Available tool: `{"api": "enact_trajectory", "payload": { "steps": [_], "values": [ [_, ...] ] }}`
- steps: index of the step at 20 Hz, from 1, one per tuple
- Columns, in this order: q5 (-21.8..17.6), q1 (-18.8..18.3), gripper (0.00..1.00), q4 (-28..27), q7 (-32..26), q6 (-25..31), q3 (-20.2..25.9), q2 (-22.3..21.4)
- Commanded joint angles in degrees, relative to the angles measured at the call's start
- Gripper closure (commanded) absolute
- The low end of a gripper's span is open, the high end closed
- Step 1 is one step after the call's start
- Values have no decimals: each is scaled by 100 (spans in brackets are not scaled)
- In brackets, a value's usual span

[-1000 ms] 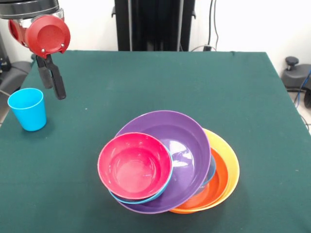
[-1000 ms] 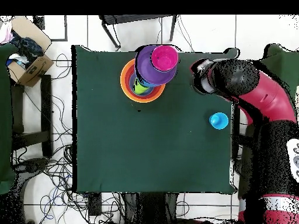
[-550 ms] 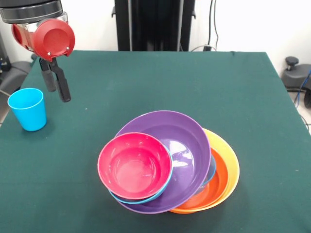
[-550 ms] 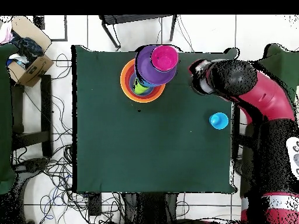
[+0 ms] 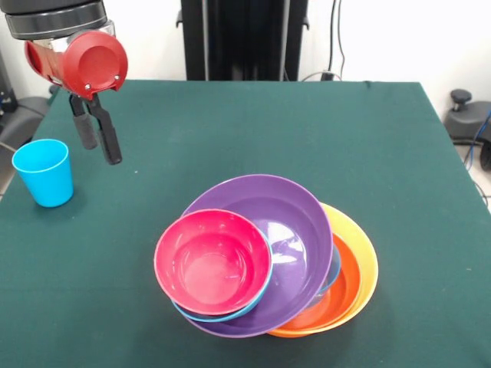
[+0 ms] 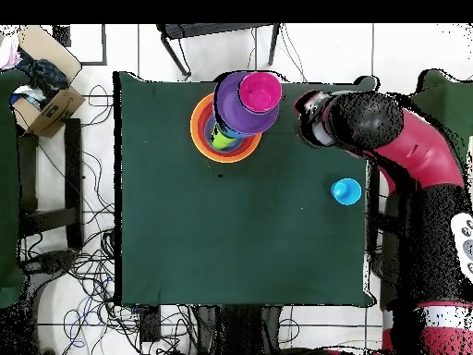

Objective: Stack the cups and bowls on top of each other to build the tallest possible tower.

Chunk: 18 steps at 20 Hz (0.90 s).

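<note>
1. A dark green tabletop (image 5: 253, 130) carries the tower (image 5: 265, 264) of nested bowls.
2. The blue cup (image 5: 44, 172) stands well apart from the tower.
3. The gripper (image 5: 98, 146) hangs between them near the cup, jaws narrow, empty.
4. Cables cover the floor (image 6: 83, 268).

1. My wrist housing (image 5: 84, 57), in the upper left of the front view, is glossy red, ending in a round, flat-faced cap with a raised rim.
2. Two small pale screw heads sit on that cap's face, near its lower edge.
3. Above the red part runs a dark grey to black band with a lighter metallic ring under it.
4. My jaws (image 5: 98, 136) are two slim black fingers (image 5: 110, 138) with rounded tips, hanging below the cap on a black bracket.
5. In the overhead view, at the right side, my arm (image 6: 420, 166) is crimson with a bulky black joint cover (image 6: 365, 120).
6. Lower right there, a white patch with small dark marks shows on the arm.
</note>
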Motion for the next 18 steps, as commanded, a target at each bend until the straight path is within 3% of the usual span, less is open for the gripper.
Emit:
{"api": "enact_trajectory", "payload": {
  "steps": [1,4,18],
  "values": [
    [-449,47,0,52,-1259,699,481,169],
    [-445,59,0,95,-1235,800,474,28],
    [-617,-121,0,-318,-1495,1025,594,260]
  ]
}}
